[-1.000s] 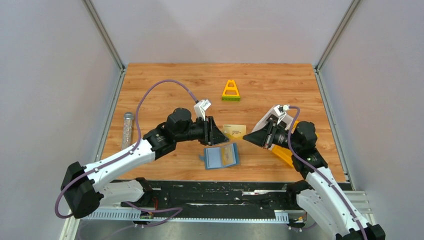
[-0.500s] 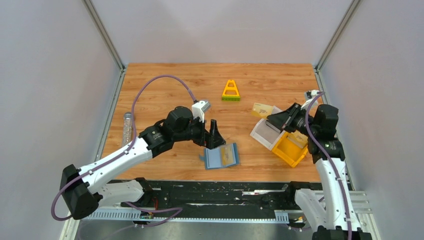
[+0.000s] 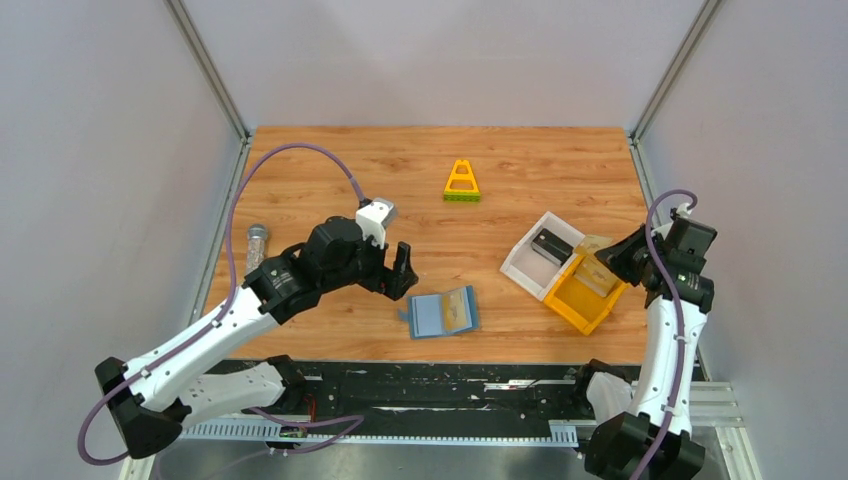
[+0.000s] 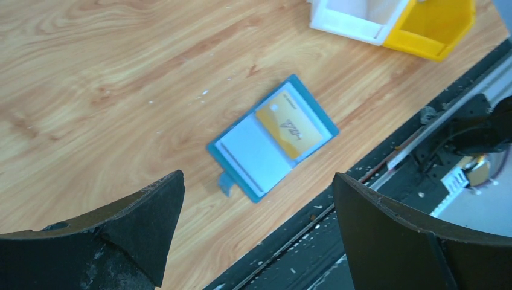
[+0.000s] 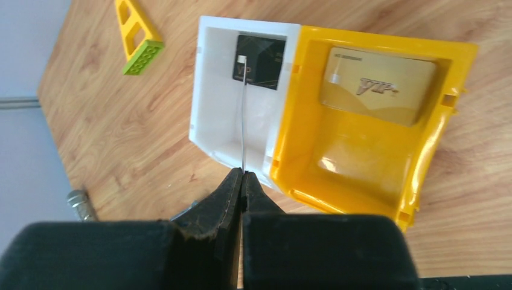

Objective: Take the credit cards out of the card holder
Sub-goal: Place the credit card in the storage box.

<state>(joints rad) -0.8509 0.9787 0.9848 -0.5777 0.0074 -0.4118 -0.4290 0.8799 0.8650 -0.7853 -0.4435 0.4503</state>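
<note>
The card holder (image 3: 441, 314) (image 4: 259, 151), a slate-blue wallet, lies open and flat near the table's front edge. A gold credit card (image 4: 290, 124) sits in its right panel. My left gripper (image 3: 403, 272) (image 4: 256, 177) hangs open just left of and above the wallet, holding nothing. My right gripper (image 3: 618, 262) (image 5: 243, 173) is shut on a credit card (image 5: 243, 121) seen edge-on, held over the white bin (image 5: 217, 127). A black card (image 5: 259, 60) lies in that bin. Another gold card (image 5: 379, 84) lies in the yellow bin (image 5: 362, 175).
The white bin (image 3: 522, 266) and yellow bin (image 3: 575, 302) stand side by side at the right. A yellow-green triangular brick (image 3: 461, 182) lies at the back middle. A glass tube (image 3: 255, 250) lies by the left edge. A black rail runs along the front.
My left gripper opened and drew back to the left, away from the gold card in the middle. My right gripper carried that card to the right, over the bins.
</note>
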